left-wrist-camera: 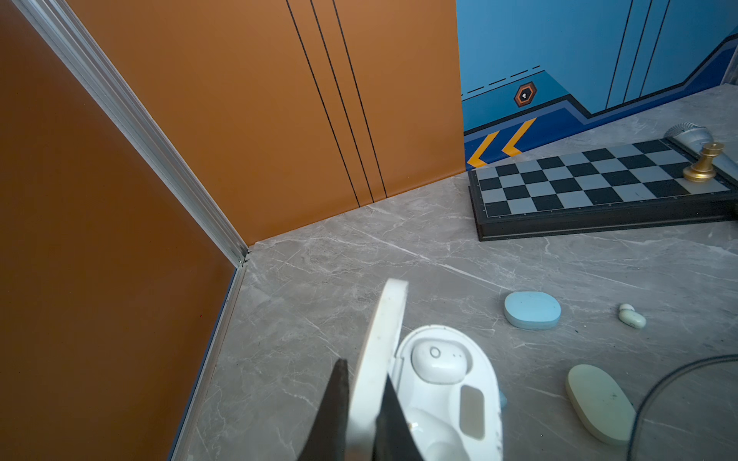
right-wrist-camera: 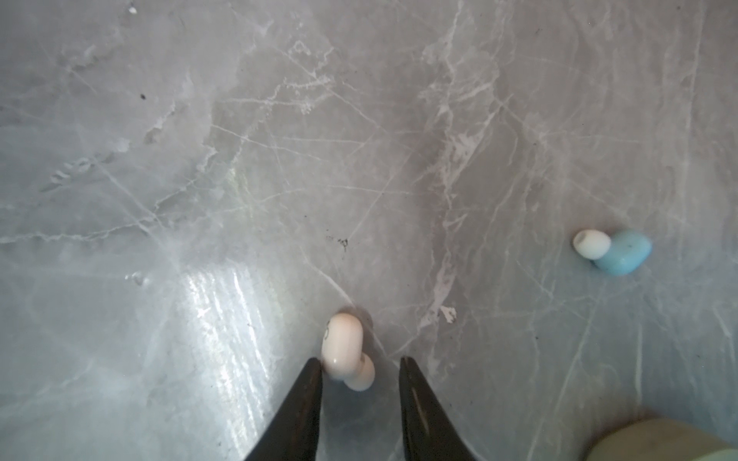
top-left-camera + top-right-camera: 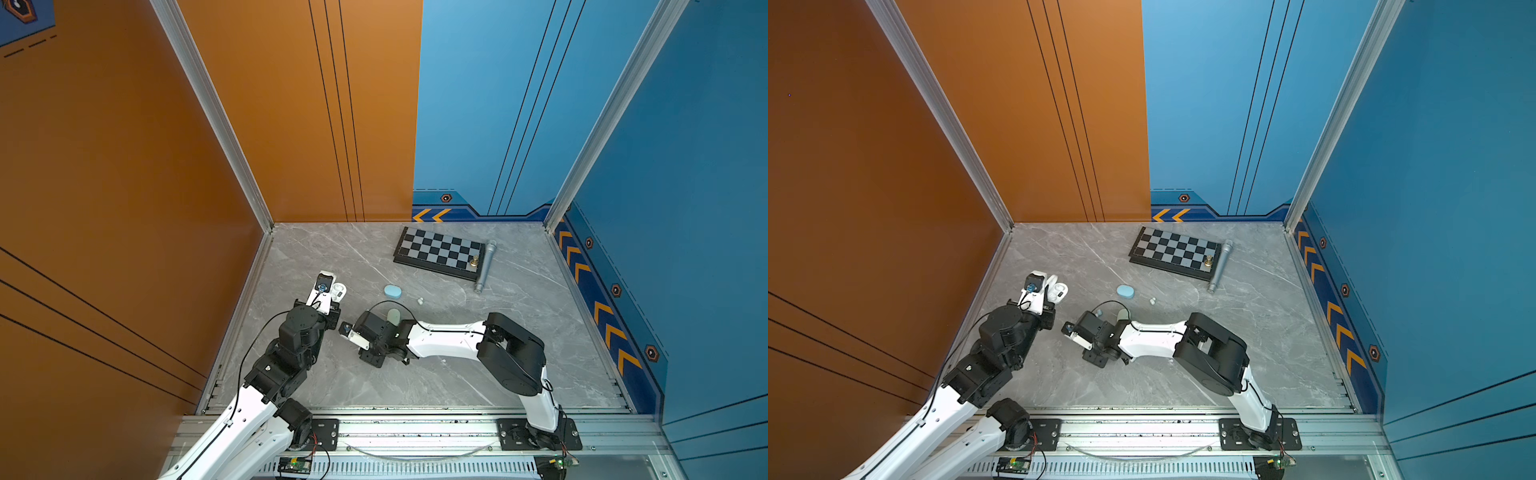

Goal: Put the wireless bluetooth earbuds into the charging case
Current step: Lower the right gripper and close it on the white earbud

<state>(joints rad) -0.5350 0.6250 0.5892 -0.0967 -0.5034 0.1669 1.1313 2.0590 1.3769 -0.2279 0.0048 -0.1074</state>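
— Start at the left. What is the left gripper [image 1: 364, 393] doing?

— It is clenched on the raised lid [image 1: 385, 319] of the white pill-shaped plastic charging case [image 1: 447, 332], a finger on each face, so the case stands open. One white bean-shaped plastic earbud [image 1: 437, 361] sits in the well farther from those fingers. I cannot read the well nearer them (a finger covers part of it).

— And the right gripper [image 2: 359, 361]?

— Its jaws are parted and grip nothing. A second white earbud [image 2: 342, 347] lies on the grey marble-patterned tabletop [image 2: 239, 159] at the fingertips. It is hard against one finger, perhaps touching it, and clear of the other.

— Which step is this, then?

— I judge it the pick-up of that bud, with the seating not yet done.

— What does the next move call for?

— First centre the jaws on the bud, since an off-centre squeeze could skid so small and smooth a thing. Then close gently, lift, and carry it to the open case at the left gripper's fingers, turned to suit whichever well is free.

— Anything further right?

— A light blue earbud with a white tip [image 2: 619, 251] lies well apart from the right gripper's jaws. A pale green pill-shaped case [image 2: 659, 443] sits beyond it.
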